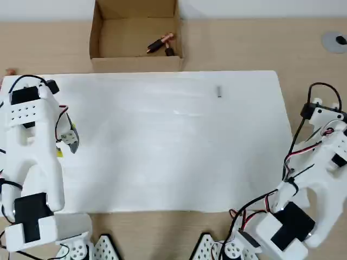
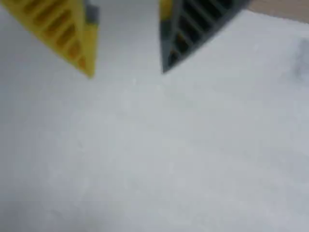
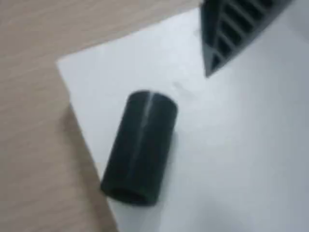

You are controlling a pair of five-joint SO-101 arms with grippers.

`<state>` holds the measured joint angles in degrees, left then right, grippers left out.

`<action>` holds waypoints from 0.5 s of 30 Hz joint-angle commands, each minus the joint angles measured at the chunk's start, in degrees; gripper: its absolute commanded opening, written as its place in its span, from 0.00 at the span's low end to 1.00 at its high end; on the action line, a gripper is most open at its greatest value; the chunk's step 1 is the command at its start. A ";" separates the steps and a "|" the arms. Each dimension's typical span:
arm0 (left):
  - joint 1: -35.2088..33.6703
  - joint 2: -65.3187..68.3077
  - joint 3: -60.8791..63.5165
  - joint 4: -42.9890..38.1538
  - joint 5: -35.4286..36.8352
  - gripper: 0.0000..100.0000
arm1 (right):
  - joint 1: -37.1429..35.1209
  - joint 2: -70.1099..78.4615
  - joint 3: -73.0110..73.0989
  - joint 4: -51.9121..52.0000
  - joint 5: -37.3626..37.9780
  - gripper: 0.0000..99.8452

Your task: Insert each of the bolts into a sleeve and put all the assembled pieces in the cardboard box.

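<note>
A dark sleeve (image 3: 140,147) lies on its side on the white sheet (image 3: 241,159), close to the sheet's edge. It is empty at its near end. My right gripper (image 3: 145,58) hangs above it, open; one dark finger (image 3: 231,34) shows and nothing is held. The left gripper (image 2: 126,72) is open over bare sheet at the table's left (image 1: 70,138), with nothing between its yellow and dark fingers. The cardboard box (image 1: 97,40) at the back holds assembled pieces (image 1: 161,44), copper bolts in dark sleeves. A small grey piece (image 1: 219,92) lies on the sheet below the box, too small to identify.
The white sheet (image 1: 162,157) covers most of the wooden table (image 1: 238,46). A grey disc (image 1: 333,40) sits at the back right corner. Both arm bases and their cables stand along the front edge.
</note>
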<state>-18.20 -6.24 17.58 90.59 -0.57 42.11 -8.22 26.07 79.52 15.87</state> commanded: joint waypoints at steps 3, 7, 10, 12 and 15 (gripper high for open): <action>0.88 -6.81 -2.46 -0.09 -0.26 0.10 | 1.01 6.11 -0.13 -1.41 0.88 0.28; 0.88 -12.44 -2.29 -0.09 -3.25 0.10 | 1.01 11.12 -0.31 -1.41 0.62 0.28; 0.79 -15.43 -2.20 0.09 -4.84 0.10 | 1.01 12.97 -0.40 -1.49 0.70 0.28; 0.79 -16.75 -2.20 0.18 -5.63 0.10 | 0.92 13.32 -0.48 -2.46 0.79 0.28; 0.79 -17.80 -2.20 0.18 -5.98 0.10 | 1.01 13.32 -0.48 -4.04 0.79 0.28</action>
<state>-18.20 -21.45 17.58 90.68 -5.93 42.20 5.14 26.07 76.79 16.13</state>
